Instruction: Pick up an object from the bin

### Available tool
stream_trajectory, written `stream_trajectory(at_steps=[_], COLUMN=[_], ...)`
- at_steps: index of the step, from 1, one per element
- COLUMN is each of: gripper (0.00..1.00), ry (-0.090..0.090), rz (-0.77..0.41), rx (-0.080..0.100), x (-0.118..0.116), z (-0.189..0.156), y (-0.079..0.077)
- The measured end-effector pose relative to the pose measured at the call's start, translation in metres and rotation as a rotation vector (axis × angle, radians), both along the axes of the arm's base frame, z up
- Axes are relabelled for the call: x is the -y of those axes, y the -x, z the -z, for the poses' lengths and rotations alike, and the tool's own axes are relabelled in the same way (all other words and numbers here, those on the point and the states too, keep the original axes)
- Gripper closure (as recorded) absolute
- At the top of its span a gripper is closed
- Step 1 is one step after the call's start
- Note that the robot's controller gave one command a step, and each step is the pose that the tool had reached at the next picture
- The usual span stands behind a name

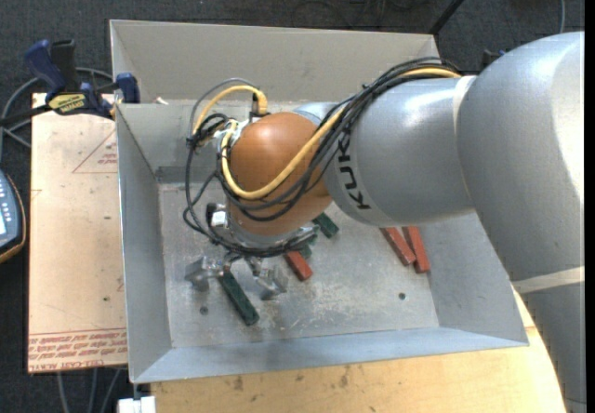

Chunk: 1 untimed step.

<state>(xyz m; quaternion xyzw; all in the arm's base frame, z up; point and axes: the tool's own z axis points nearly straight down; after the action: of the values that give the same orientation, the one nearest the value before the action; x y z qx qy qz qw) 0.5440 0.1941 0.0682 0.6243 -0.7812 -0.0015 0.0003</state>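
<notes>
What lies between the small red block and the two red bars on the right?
Nothing: in the camera view that stretch of bin floor between the small red block and the red bars is bare.

The large grey metal arm (437, 151) is cut off by the right edge of the frame. With its rounded orange wrist cover (274, 165) it hides the centre and upper right floor of the grey metal bin (139, 244). The gripper (246, 273), lower centre, is covered from above by that cover. A small dark green block (326, 228) and two red-orange flat bars (409, 248) pass under the arm at their upper ends. Pale grey metallic piece (198, 273), left of the gripper: kind indeterminable.
</notes>
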Motion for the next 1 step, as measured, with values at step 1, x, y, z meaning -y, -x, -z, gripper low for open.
stream_trajectory(at_steps=[1], gripper=[0.00], ry=[-0.001], rz=[0.004], rx=[0.002], x=[-0.0008], z=[0.0000], y=[-0.0001])
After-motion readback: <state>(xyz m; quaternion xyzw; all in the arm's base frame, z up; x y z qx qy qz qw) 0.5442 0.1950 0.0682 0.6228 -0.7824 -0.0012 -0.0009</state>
